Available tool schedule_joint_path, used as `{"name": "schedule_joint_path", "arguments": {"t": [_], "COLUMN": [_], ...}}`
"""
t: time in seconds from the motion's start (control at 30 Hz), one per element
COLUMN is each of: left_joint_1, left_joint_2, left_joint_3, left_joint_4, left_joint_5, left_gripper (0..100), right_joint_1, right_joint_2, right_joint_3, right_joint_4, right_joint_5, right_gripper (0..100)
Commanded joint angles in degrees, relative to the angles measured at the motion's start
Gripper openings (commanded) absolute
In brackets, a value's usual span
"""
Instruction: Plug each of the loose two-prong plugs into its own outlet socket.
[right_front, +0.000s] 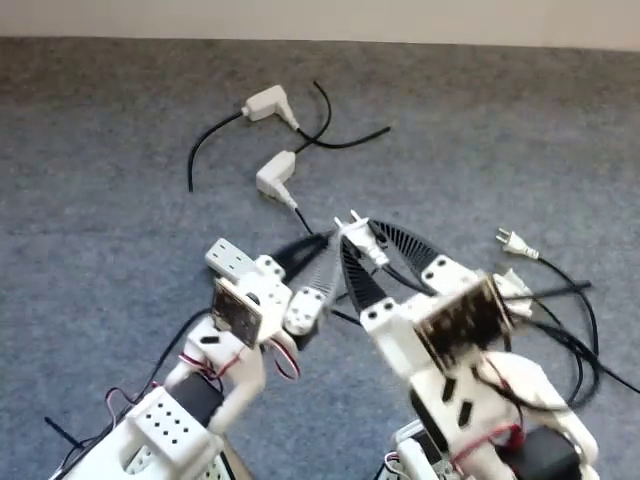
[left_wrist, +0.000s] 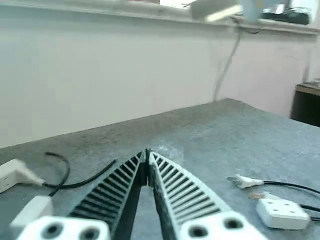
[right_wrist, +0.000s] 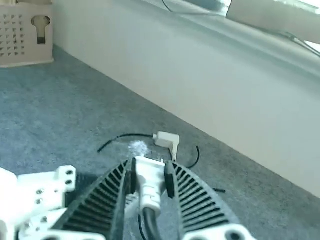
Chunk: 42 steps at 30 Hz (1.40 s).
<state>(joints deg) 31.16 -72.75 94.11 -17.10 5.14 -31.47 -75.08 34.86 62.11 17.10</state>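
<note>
While the right gripper (right_wrist: 150, 164) clamps a white plug (right_wrist: 150, 185) mid-scene, the left gripper (left_wrist: 147, 153) sits pinched shut and empty just to its left. Another loose plug (right_front: 510, 240) lies right, beside an outlet socket (left_wrist: 282, 212).

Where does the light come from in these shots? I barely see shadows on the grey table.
High view: soft, even light; the loose plug casts only faint shadows on the table. Left wrist view: glare along the ledge above the pale wall, beyond the shut left claw. Right wrist view: a similar bright strip above the wall; the held plug in the right claw looks brightly lit.
</note>
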Motion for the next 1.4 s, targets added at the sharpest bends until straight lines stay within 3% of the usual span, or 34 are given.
{"name": "schedule_joint_path", "arguments": {"t": [0.0, 0.17, 0.33, 0.57, 0.7, 1.03, 1.23, 1.37], "left_joint_1": [-15.6, -40.6, -59.7, -73.5, -80.4, -85.3, -84.9, -80.7], "left_joint_2": [-0.6, -0.6, -0.6, 0.0, 0.0, 0.0, 0.0, 0.0], "left_joint_3": [2.7, 3.2, 3.2, 3.1, 3.1, 3.0, 1.5, -2.2], "left_joint_4": [-0.8, 8.9, 17.5, 21.5, 23.3, 24.9, 27.4, 37.7], "left_joint_5": [0.1, 0.2, 0.2, 0.4, 5.9, 7.8, 7.9, 8.0], "left_gripper": [1, 1, 1, 1, 1, 1, 1, 1], "right_joint_1": [3.7, 4.3, 0.7, -8.0, -12.4, -14.2, -14.2, -14.2], "right_joint_2": [6.5, 15.8, 21.9, 29.7, 37.8, 63.1, 77.5, 86.8], "right_joint_3": [-2.5, -2.6, -2.6, -5.2, -9.0, -22.6, -42.7, -60.0], "right_joint_4": [-1.4, 0.7, 0.7, 0.6, 0.4, -3.8, 8.6, 18.7], "right_joint_5": [0.4, 0.3, -1.1, -6.0, -6.5, -2.5, -2.1, -2.1], "right_gripper": [0.9, 0.9, 0.9, 0.9, 0.9, 0.8, 0.8, 0.8]}}
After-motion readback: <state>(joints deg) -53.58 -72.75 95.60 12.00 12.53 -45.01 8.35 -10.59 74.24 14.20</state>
